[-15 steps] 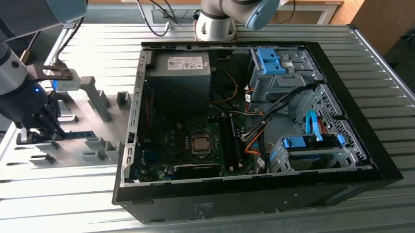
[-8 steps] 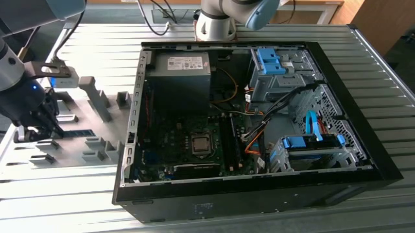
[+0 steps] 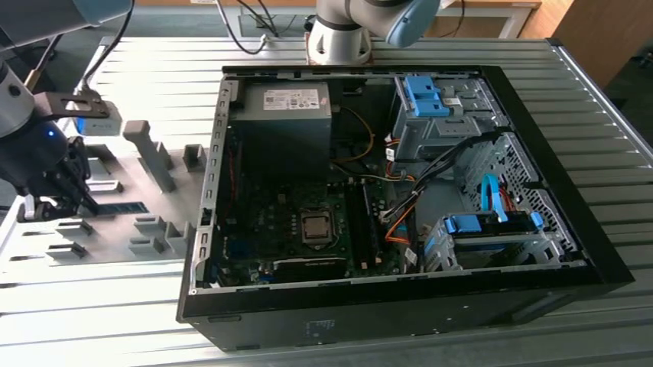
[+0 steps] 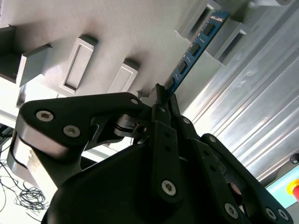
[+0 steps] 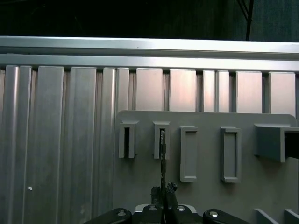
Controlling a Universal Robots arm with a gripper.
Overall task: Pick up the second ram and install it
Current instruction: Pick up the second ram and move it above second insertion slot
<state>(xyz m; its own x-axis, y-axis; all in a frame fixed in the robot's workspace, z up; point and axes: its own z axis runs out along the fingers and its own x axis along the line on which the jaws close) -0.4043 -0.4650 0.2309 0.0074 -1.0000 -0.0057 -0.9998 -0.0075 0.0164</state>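
Open computer case [image 3: 408, 321] lies on slatted table [image 3: 164, 69], arm base [image 3: 342, 42] beyond it in exterior view. Inside case: power supply [image 3: 281, 115] in far corner, motherboard [image 3: 265, 222] nearer camera, drive cages [image 3: 449, 107] toward exterior view's right. Fixture plate [image 3: 112, 256] lies on table just beside case, at exterior view's left, blocks [image 3: 153, 157] standing on it. Second ram [image 4: 196, 46] stands on edge over plate, far end free above slotted block [image 5: 156, 128]. Gripper [image 4: 163, 93] at ram's near end, fingers pressed on both faces.
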